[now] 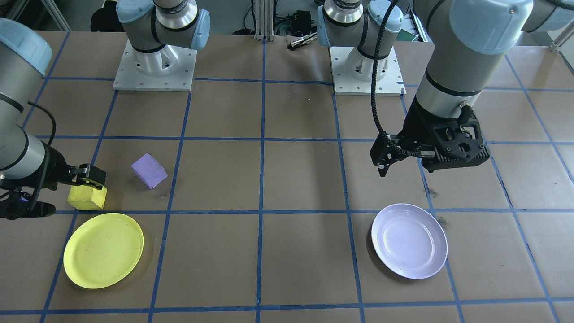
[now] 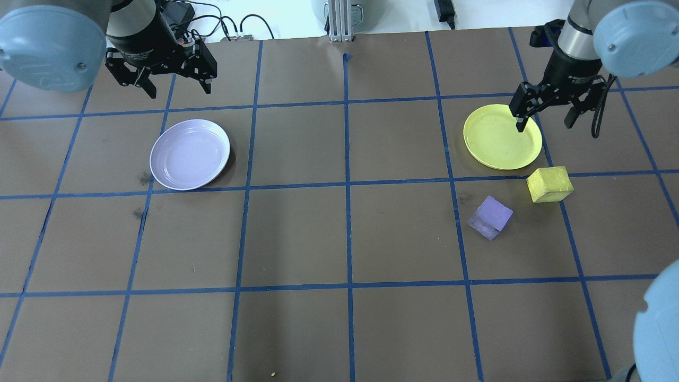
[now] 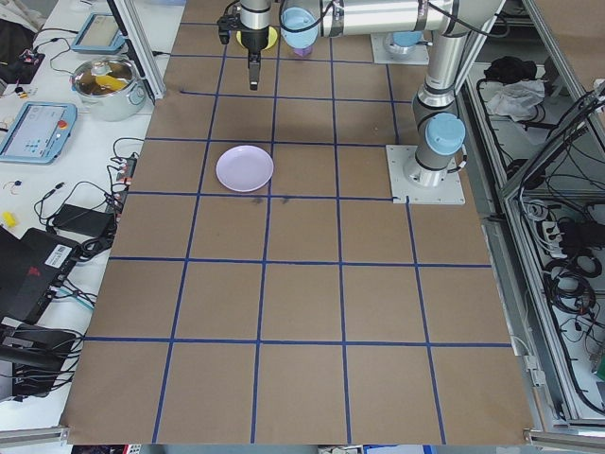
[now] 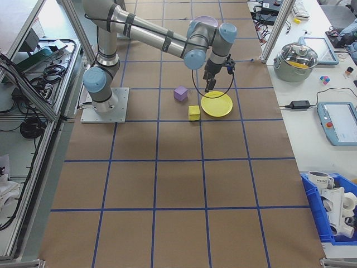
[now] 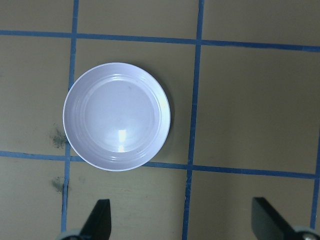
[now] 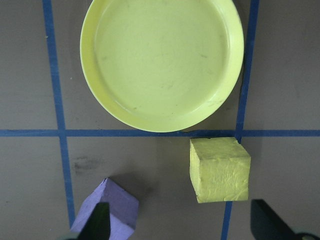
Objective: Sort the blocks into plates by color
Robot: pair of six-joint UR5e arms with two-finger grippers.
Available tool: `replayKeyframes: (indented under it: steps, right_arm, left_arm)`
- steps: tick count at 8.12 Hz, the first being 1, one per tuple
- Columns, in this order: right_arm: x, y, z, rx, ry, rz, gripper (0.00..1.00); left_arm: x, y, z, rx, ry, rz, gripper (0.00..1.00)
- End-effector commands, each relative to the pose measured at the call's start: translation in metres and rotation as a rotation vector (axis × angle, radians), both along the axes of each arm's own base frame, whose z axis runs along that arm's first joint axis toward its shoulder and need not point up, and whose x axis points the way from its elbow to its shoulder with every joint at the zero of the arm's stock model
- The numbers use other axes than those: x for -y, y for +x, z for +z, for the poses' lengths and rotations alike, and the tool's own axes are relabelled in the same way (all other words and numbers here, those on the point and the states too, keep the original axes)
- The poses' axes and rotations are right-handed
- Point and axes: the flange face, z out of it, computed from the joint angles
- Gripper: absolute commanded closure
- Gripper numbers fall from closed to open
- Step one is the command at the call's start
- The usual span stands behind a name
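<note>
Brown paper covers the tabletop [image 2: 297, 233], matte and flat, ruled into squares by blue tape lines [image 2: 347, 183]. In the overhead view the lavender plate [image 2: 190, 154] sits at about nine o'clock from the centre: round, shallow, glossy plastic with faint concentric rings and a bright highlight inside. It holds nothing. The yellow plate [image 2: 502, 136] lies at about two o'clock, the same round shallow shape, its shine duller and lightly scuffed, also with nothing in it.

Both blocks rest on the paper, outside the plates. The yellow block [image 2: 549, 184] is a small matte cube with a crinkled, foam-like face; it stands just beside the yellow plate's rim, at about five o'clock from it, not touching it. The purple block [image 2: 490, 217] is a like-sized matte cube turned at an angle to the tape grid, near the yellow block at about eight o'clock from it, the two apart.

The left claw [image 2: 175, 87] hangs above the tabletop at about eleven o'clock from the lavender plate, its black fingers spread wide and holding nothing. The right claw [image 2: 545, 121] hovers over the yellow plate's three o'clock rim, fingers likewise apart and empty; its wrist view looks down on the yellow plate and both blocks between the finger tips.
</note>
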Motion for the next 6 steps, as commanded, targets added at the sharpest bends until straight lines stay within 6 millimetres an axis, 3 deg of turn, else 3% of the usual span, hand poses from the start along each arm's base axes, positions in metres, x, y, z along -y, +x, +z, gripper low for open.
replayKeyframes:
  steps: [1,3,6]
  right_arm:
    - [-0.016,-0.036,-0.090,-0.023,-0.081,0.049,0.00]
    - [-0.025,-0.056,-0.105,-0.022,-0.096,0.075,0.00]
    - [-0.046,-0.049,-0.139,0.001,-0.036,0.093,0.09]
  left_arm:
    - [0.001,0.000,-0.001,0.000,0.001,-0.002,0.00]
    - [0.002,0.001,-0.003,0.005,0.002,-0.038,0.00]
    - [0.002,0.001,-0.005,0.007,0.002,-0.040,0.00]
